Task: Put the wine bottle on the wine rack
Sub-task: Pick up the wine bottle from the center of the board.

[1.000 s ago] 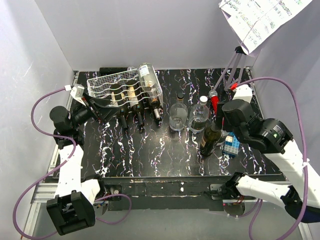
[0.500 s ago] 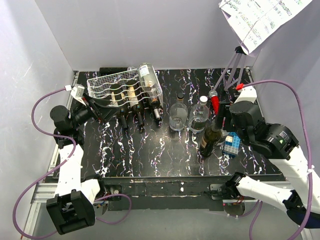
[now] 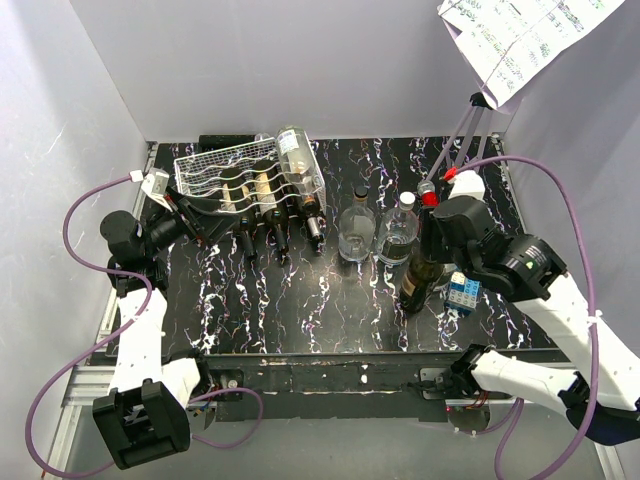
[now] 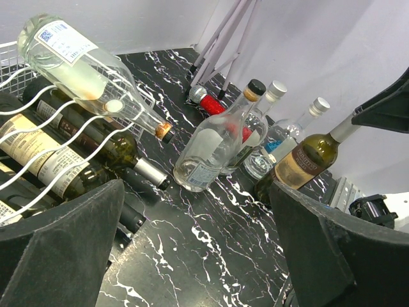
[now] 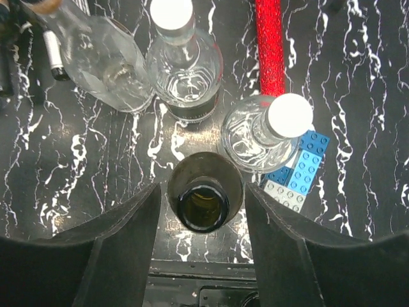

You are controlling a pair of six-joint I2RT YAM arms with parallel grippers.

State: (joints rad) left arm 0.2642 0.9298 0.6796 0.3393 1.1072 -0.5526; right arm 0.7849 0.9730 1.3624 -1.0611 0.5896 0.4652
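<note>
The dark green wine bottle point(image 3: 419, 278) stands upright and uncorked on the black marbled table. From above in the right wrist view, its open mouth point(image 5: 203, 208) lies between my fingers. My right gripper point(image 3: 433, 238) is open, just above the bottle's neck, one finger on each side, not touching. The bottle also shows in the left wrist view point(image 4: 305, 164). The white wire wine rack point(image 3: 208, 167) stands at the back left, holding a clear bottle point(image 3: 297, 160) and several dark ones. My left gripper point(image 3: 188, 216) is open and empty by the rack's front left.
Three clear glass bottles point(image 5: 184, 73) stand close behind and beside the wine bottle; two show from the top point(image 3: 357, 236). Blue toy bricks point(image 3: 463, 291) lie to its right. A red-handled tool point(image 3: 430, 200) and tripod legs point(image 3: 462, 140) are behind.
My right arm has swung left and forward, from beside the wine bottle to directly over its neck. The left arm, the rack and the bottles have not moved.
</note>
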